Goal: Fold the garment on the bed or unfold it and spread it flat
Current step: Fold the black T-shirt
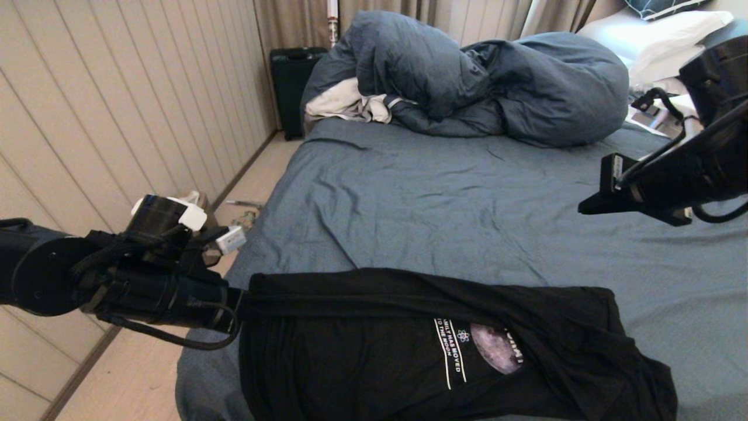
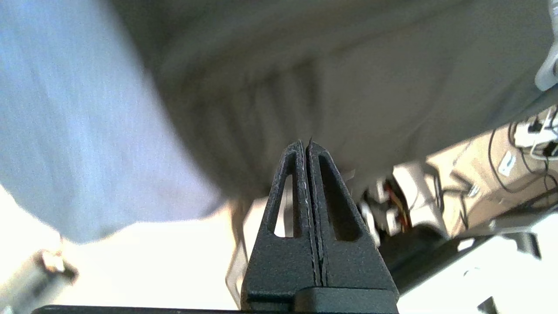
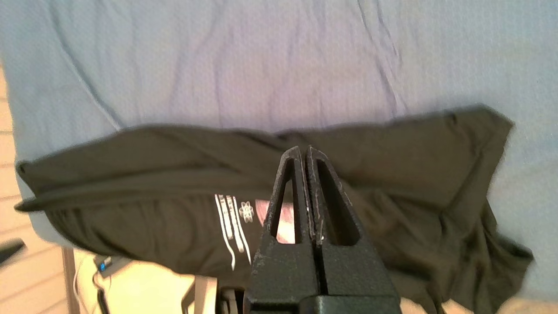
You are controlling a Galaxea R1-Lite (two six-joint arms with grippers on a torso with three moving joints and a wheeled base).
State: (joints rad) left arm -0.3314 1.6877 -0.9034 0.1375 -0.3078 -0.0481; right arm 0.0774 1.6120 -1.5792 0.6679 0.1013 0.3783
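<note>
Head view: black T-shirt (image 1: 444, 345) lies on the near edge of the bed (image 1: 467, 204), stretched crosswise, its far long edge folded over toward the near side in a band. The grey moon print and white lettering face up, partly tucked under that fold. Its right end is bunched and creased; its left end reaches the bed's left edge, level with the left gripper. Slate-blue sheet beyond the shirt is wrinkled and bare up to a heaped dark-blue duvet (image 1: 467, 82) at the far side, with a white cloth (image 1: 345, 102) showing under the duvet's left flank and white pillows (image 1: 666, 41) at far right. Left gripper (image 2: 306, 146): wrist view shows both fingers pressed together with nothing between them; in the head view the arm sits at the bed's left edge with its tip hidden against the shirt's left end, contact cannot be judged. Right gripper (image 3: 305, 152): fingers pressed together, nothing pinched, raised above the sheet at right, well apart from the shirt and pointing down at its printed middle. Black suitcase (image 1: 292, 82) stands by the far wall, panelled wall (image 1: 117, 88) at left.
</note>
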